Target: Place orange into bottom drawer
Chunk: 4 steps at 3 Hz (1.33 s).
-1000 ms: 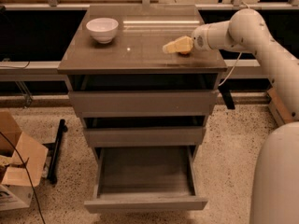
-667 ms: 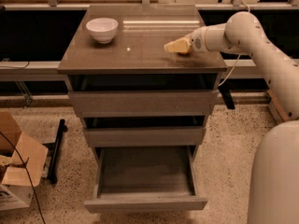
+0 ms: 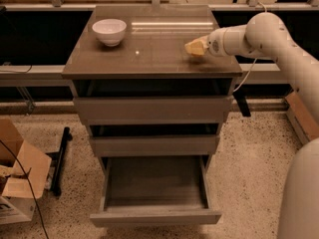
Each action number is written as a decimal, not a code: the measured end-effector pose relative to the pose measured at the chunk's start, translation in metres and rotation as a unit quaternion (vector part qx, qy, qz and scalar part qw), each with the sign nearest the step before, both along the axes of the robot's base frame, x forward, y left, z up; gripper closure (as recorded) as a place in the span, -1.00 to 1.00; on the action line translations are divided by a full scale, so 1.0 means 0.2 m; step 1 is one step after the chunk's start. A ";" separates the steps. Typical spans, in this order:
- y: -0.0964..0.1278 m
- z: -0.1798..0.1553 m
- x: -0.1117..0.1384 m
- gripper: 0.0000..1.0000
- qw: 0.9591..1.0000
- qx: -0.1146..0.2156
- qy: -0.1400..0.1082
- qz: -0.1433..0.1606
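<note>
My gripper (image 3: 195, 48) is low over the right side of the cabinet top (image 3: 149, 59), its pale yellowish tip pointing left, at or just above the surface. The orange is at the gripper's tip, between the fingers. The bottom drawer (image 3: 155, 217) is pulled out and open, and the part of its shallow tray I can see holds nothing. The two upper drawers are closed or nearly closed.
A white bowl (image 3: 109, 31) stands at the back left of the cabinet top. A cardboard box (image 3: 20, 176) and a black stand (image 3: 60, 156) are on the floor at the left. Another box (image 3: 303, 117) is on the right. My own body (image 3: 301, 198) fills the lower right.
The gripper has closed most of the way. The drawers and the bowl have not moved.
</note>
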<state>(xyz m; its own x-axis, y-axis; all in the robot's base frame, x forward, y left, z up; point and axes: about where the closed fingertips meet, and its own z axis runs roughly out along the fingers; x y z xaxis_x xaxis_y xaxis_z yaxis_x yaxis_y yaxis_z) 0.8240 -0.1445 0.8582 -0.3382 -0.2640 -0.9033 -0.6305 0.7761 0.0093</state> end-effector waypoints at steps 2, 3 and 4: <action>-0.14 0.23 -0.40 1.00 0.999 -0.046 -0.012 0.003; -0.18 -0.08 -0.80 1.00 0.990 -0.100 0.079 0.066; -0.17 -0.33 -0.97 1.00 0.980 -0.108 0.139 0.093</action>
